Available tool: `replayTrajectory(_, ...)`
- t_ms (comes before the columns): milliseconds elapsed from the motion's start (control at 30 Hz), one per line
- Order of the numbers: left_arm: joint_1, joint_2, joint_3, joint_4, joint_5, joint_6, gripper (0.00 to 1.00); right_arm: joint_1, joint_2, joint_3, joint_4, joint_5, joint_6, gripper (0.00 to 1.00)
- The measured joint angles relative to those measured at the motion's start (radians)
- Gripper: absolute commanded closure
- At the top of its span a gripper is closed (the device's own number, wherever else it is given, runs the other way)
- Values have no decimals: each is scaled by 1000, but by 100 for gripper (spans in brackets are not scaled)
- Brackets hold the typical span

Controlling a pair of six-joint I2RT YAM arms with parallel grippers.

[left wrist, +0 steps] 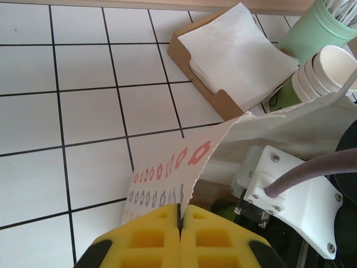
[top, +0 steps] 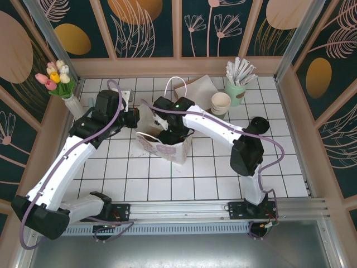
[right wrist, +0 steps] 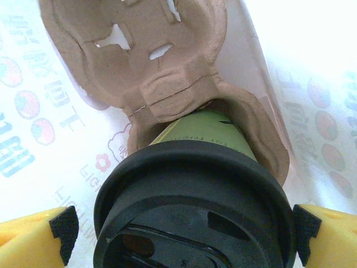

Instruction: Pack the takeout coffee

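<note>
Pinches paper bag edge in clenched left claw, takeout coffee seated in pulp carrier inside, right claw released either side of lid; apparently leaves only withdrawal.

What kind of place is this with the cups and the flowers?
It looks like a pretend coffee shop counter. There is a stack of paper cups, a tray of napkins, and a takeout coffee in a carrier inside a paper bag.

White tiled tabletop, dark floral wall panels, wooden frame
</note>
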State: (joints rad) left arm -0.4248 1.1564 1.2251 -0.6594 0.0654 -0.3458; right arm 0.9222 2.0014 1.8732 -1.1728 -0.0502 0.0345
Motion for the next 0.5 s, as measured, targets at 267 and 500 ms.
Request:
replayTrajectory(267,0,2,6,-5,-3,0,100,3,-2,32,-7,0,-4,1)
replayTrajectory(500,0,22,23,-11,-17,0,100,3,-23,51,-7,1,-7,1)
